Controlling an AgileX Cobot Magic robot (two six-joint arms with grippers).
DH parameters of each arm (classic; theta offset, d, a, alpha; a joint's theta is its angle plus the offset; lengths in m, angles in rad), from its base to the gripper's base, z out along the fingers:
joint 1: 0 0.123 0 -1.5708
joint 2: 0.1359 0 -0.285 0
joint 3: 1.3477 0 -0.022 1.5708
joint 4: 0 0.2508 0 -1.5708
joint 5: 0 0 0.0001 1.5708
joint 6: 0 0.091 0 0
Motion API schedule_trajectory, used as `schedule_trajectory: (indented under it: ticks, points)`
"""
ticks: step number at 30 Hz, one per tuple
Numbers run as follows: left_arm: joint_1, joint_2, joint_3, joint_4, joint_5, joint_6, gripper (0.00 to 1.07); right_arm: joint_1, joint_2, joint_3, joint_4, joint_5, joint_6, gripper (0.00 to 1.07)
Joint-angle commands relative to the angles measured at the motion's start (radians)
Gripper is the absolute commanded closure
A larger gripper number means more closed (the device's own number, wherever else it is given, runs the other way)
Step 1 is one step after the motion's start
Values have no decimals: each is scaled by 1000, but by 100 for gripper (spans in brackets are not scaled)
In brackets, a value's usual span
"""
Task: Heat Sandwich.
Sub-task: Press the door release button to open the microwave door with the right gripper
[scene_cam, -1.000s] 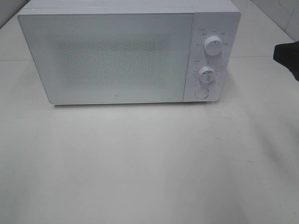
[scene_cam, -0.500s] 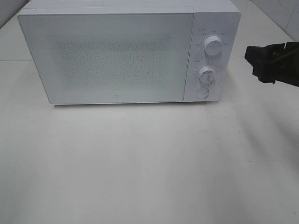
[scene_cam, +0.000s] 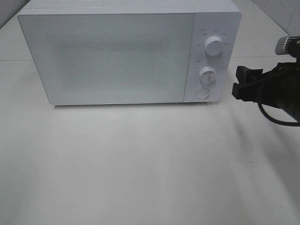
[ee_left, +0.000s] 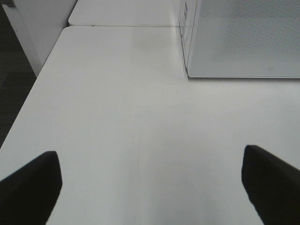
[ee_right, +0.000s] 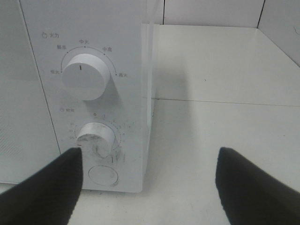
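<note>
Nearer than half a second ago, the right gripper (scene_cam: 240, 83) hovers beside the microwave (scene_cam: 117, 56), near its lower dial (scene_cam: 206, 75), jaws spread wide; the left gripper (ee_left: 150, 168) gapes too.

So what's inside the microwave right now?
The microwave door is closed, and its speckled white panel shows nothing behind it. Whether the sandwich is inside cannot be seen.

Microwave ctrl panel (ee_right: 127, 56) — "火力" @ top knob (ee_right: 84, 77), "时间" @ lower knob (ee_right: 96, 138).
</note>
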Motion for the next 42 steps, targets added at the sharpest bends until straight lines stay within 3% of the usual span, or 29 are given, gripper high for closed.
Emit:
schedule_trajectory:
  ticks: [1,19,31,36,42]
  points:
    - [5,-26,4,0,-9,0,9,65,34,1,102,-80,-41,31]
    - [5,-26,4,0,-9,0,9,326,175,-2,299,-181,-18,31]
    - [5,-26,4,0,-9,0,9,356,189,-2,350,-183,-7,31]
    - [5,-26,4,0,-9,0,9,356,189,-2,350,-180,142,31]
    - [5,-26,4,0,-9,0,9,356,189,-2,350,-178,493,31]
